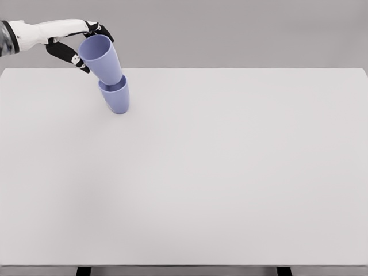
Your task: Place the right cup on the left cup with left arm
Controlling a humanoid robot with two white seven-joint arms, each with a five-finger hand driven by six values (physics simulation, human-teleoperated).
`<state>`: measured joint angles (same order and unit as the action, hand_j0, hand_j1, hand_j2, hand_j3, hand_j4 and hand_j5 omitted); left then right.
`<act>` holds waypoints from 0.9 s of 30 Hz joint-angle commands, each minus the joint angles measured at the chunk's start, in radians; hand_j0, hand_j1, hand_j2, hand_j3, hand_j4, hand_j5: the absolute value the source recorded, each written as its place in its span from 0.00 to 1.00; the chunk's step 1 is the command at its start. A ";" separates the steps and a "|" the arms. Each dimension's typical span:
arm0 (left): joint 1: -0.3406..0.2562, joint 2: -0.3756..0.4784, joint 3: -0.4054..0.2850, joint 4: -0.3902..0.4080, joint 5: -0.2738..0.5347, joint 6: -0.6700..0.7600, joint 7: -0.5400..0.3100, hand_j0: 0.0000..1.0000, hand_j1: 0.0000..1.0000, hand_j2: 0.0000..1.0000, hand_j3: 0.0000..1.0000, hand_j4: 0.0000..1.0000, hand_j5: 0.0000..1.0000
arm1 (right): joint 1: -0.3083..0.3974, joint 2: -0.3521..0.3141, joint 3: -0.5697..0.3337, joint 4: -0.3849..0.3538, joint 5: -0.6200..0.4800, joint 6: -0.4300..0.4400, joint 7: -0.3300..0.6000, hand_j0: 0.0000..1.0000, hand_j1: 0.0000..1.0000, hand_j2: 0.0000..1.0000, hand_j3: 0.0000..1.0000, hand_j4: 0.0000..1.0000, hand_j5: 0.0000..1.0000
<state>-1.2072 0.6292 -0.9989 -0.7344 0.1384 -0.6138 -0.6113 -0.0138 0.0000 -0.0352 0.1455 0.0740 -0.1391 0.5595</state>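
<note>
Reaching in from the upper left, the left hand [80, 46] is wrapped around the upper cup [101, 58], with dark fingers [62, 53] curled against its left wall near the rim. That cup is tilted, its mouth leaning toward the hand, and its base is at the mouth of the lower cup [116, 96]. The lower cup stands on the worktop [230, 172] near the far left corner, upright. Both cups are blue-violet. The right arm is not seen.
</note>
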 commanded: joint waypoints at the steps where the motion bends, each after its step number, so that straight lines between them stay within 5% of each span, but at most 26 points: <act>1: 0.002 0.000 0.002 0.001 0.007 0.003 0.000 0.56 0.56 0.56 0.56 0.56 0.56 | 0.000 0.000 0.000 0.000 0.001 -0.001 0.000 1.00 1.00 1.00 1.00 1.00 1.00; 18: 0.020 -0.011 0.006 0.016 -0.030 0.003 0.000 0.57 0.57 0.57 0.57 0.57 0.57 | 0.000 0.000 0.000 0.000 0.001 -0.001 0.000 1.00 1.00 1.00 1.00 1.00 1.00; 19: 0.020 -0.014 0.006 0.016 -0.033 0.003 0.000 0.60 0.60 0.60 0.60 0.60 0.60 | 0.000 0.000 0.000 0.000 0.001 -0.001 0.000 1.00 1.00 1.00 1.00 1.00 1.00; 21: 0.020 -0.016 0.008 0.015 -0.036 0.003 0.000 0.93 0.93 0.93 0.93 0.93 0.93 | 0.000 0.000 0.000 0.000 0.001 -0.001 0.000 1.00 1.00 1.00 1.00 1.00 1.00; 22: 0.020 -0.017 0.008 0.013 -0.036 0.003 0.000 1.00 1.00 1.00 1.00 1.00 1.00 | 0.000 0.000 0.000 0.000 0.001 -0.001 0.000 1.00 1.00 1.00 1.00 1.00 1.00; 27: 0.020 -0.019 0.009 0.009 -0.034 0.003 0.000 1.00 1.00 1.00 1.00 1.00 1.00 | 0.000 0.000 0.000 0.000 0.001 -0.002 0.000 1.00 1.00 1.00 1.00 1.00 1.00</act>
<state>-1.1873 0.6108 -0.9929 -0.7239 0.0974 -0.6137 -0.6113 -0.0138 0.0000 -0.0352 0.1455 0.0739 -0.1391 0.5597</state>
